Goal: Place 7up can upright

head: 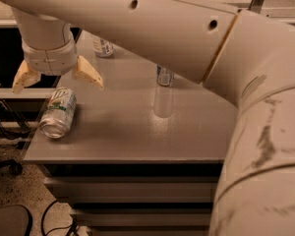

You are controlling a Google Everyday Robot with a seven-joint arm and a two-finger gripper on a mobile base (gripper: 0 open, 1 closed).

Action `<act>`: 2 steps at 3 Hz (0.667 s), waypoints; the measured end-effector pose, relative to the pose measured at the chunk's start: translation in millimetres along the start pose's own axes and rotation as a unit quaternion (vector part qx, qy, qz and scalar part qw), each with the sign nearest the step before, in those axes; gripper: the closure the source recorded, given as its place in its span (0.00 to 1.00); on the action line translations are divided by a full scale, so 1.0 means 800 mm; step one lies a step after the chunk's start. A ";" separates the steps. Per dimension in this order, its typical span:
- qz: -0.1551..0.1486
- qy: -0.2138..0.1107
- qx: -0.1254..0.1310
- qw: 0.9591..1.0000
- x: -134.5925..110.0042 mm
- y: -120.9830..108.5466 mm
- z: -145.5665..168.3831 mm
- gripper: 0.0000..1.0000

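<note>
The 7up can lies on its side near the left front corner of the grey table, its silver end facing the front. My gripper hangs just above the can, its two tan fingers spread wide apart and empty, one on each side above the can's far end. The big white arm crosses the top of the view.
A slim silver-blue can stands mid-table, its top hidden by the arm. A clear plastic bottle stands at the back left. The table's left edge is close to the 7up can. Cables and the floor lie to the left.
</note>
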State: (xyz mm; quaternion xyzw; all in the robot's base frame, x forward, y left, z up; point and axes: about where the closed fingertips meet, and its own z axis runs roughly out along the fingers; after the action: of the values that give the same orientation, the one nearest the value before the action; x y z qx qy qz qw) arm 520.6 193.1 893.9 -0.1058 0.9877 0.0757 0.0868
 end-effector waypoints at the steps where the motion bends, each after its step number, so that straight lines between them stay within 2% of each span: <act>1: 0.020 0.008 0.003 1.000 -0.006 0.005 0.010 0.00; 2: 0.030 0.018 0.000 0.999 -0.008 0.011 0.024 0.00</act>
State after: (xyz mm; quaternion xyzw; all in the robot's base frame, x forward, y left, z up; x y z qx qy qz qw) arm 527.7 205.7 877.9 -0.0773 0.9919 0.0762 0.0664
